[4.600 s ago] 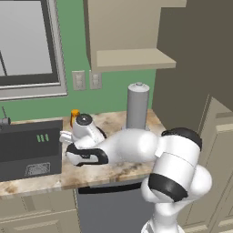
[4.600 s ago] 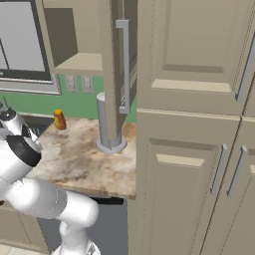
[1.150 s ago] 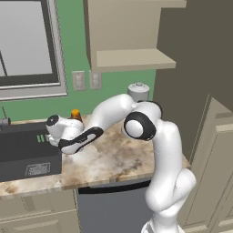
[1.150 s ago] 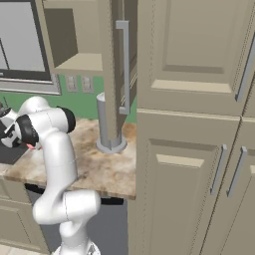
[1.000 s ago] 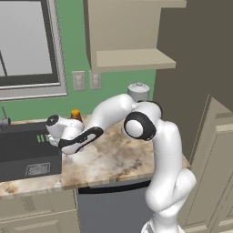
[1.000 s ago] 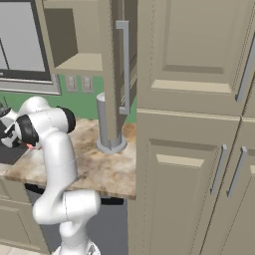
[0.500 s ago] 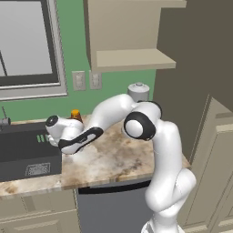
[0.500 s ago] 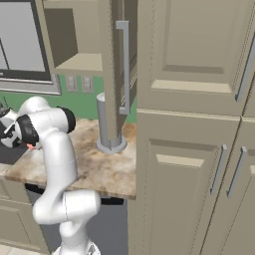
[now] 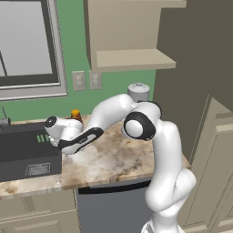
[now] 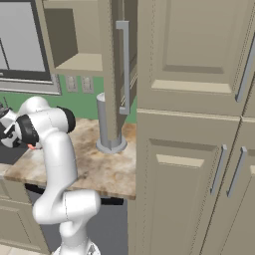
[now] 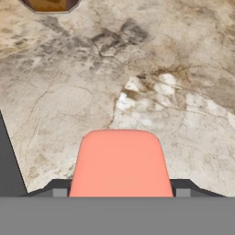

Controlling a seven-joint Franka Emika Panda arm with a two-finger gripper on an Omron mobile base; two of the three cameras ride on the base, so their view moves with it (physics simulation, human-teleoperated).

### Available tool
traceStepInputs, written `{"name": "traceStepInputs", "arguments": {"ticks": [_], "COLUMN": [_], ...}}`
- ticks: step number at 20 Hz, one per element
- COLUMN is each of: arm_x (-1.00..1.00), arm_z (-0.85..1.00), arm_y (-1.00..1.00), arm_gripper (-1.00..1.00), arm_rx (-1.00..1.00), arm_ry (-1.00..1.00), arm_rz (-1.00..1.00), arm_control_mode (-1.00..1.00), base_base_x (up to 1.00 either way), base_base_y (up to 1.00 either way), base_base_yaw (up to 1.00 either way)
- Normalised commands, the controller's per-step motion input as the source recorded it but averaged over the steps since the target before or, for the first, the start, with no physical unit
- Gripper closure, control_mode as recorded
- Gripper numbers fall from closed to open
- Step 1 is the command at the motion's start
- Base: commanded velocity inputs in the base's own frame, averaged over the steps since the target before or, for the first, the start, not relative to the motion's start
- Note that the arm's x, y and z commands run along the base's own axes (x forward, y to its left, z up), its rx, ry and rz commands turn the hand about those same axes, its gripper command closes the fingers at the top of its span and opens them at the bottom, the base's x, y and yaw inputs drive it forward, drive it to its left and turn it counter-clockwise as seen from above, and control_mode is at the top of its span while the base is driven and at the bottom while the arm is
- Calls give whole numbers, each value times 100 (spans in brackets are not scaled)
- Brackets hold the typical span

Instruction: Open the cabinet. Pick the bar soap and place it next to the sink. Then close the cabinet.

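Placing is the step in hand: the bar soap (image 11: 120, 163) is clamped between the gripper (image 11: 120, 192) fingers, low over the counter (image 9: 113, 159) just right of the sink (image 9: 27, 154). Next, release is called for, then the open cabinet (image 10: 117, 74) must be shut.

The arm (image 9: 159, 154) is glossy white all over, built of thick rounded tube segments that swell into ball-like joints. Each joint shows a dark, near-black round cap or band, the largest a black band ringing a white disc at the elbow (image 9: 136, 126). The hand (image 9: 77, 139) is a white block with a long black stripe along its side, ending in a rounded white wrist knob with a small dark spot. From the right side another black-capped joint (image 10: 27, 130) shows. Its base is a plump white pedestal (image 10: 69, 206). No cables or markings show.
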Motion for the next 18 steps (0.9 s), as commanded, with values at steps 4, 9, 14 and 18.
{"name": "traceStepInputs", "arguments": {"ticks": [4, 9, 14, 18], "arm_x": [0, 0, 0, 0], "arm_z": [-20, -27, -29, -16], "arm_y": [-30, -26, -16, -18], "arm_gripper": [100, 100, -100, -100], "arm_rx": [-1, 0, 0, 0], "arm_ry": [0, 0, 3, 4], "arm_rz": [0, 0, 0, 0], "arm_control_mode": [-100, -100, -100, -100], "base_base_x": [0, 0, 0, 0], "base_base_y": [0, 0, 0, 0], "base_base_yaw": [0, 0, 0, 0]}}
